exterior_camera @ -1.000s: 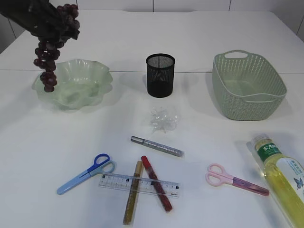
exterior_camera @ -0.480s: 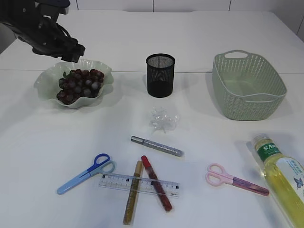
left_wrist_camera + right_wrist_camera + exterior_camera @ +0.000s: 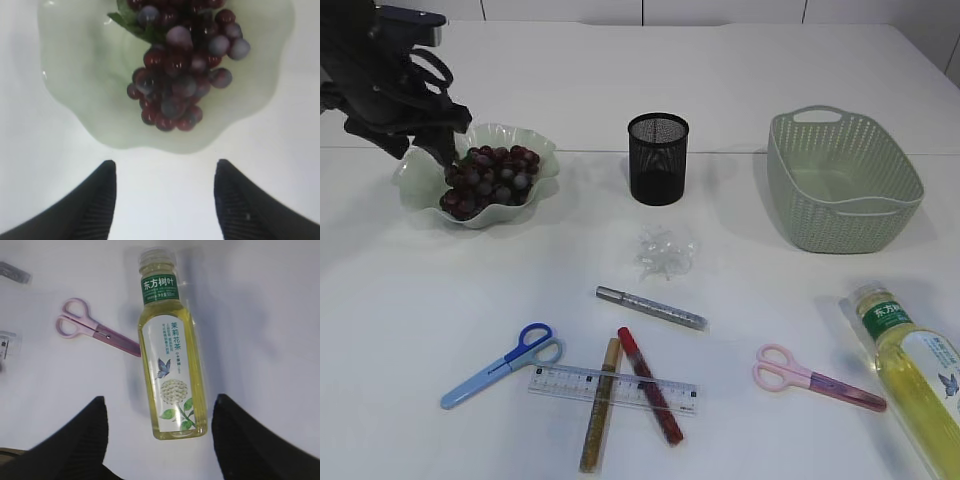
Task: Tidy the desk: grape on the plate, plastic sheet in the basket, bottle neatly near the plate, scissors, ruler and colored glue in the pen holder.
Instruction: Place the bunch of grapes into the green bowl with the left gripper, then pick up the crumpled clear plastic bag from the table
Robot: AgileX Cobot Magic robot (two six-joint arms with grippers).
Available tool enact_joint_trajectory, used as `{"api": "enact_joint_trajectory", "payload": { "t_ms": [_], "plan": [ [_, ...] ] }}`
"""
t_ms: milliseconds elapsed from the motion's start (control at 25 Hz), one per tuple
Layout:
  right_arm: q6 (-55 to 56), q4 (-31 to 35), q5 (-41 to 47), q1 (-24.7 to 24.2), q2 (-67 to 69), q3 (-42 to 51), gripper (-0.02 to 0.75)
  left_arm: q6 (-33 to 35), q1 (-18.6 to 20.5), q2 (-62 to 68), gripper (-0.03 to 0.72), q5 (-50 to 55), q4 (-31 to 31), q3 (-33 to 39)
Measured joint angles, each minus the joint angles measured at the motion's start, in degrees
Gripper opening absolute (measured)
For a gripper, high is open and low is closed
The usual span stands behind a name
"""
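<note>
Right wrist view: bottle [image 3: 171, 345] label "东方树叶"

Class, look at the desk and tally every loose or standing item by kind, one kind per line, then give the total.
Scissors: 2, blue and pink
Glue sticks: 3, silver, gold, red
Ruler: 1
Bottle: 1
Grape bunch: 1
Plate: 1
Pen holder: 1
Basket: 1
Plastic sheet: 1
Total: 12
</note>
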Motion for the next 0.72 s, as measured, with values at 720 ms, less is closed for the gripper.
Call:
{"api": "enact_joint_trajectory", "payload": {
  "t_ms": [720],
  "plan": [
    [0.0, 7.3, 0.0, 0.0, 0.9, 0.0, 0.511, 5.8, 0.0, -11.4, 0.387, 12.6, -6.8, 11.0]
  ]
}}
